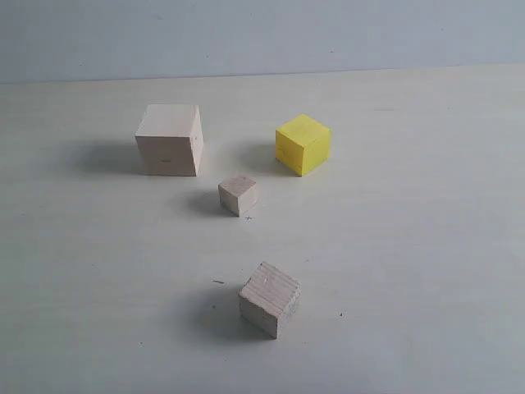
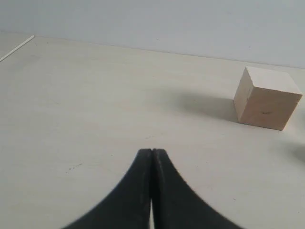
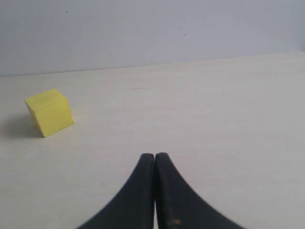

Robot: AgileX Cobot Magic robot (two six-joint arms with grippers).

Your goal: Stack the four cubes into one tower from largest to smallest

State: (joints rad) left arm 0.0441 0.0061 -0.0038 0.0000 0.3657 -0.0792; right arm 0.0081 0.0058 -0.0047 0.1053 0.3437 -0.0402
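Yellow cube (image 1: 303,144), upper right, goes onto big cube (image 1: 169,139), upper left. Left tool (image 2: 151,152) and right tool (image 3: 155,156) are clenched, empty; release before a centred grasp.

Only tips of left gripper (image 2: 151,152) and right gripper (image 3: 155,156) show, rest cut by picture edge. Faint mark (image 1: 166,161) on big cube (image 1: 168,135) too small to tell. 3 dark specks (image 1: 217,281) on table (image 1: 410,263) unidentifiable.

Four separate cubes, none stacked, each flat on one face: large pale bare-wood cube (image 1: 169,139) far left; bright yellow cube (image 1: 303,144) far right; small pale wood cube (image 1: 238,194) nearer, between them; medium pale wood cube with grain lines (image 1: 269,299) nearest, well apart.
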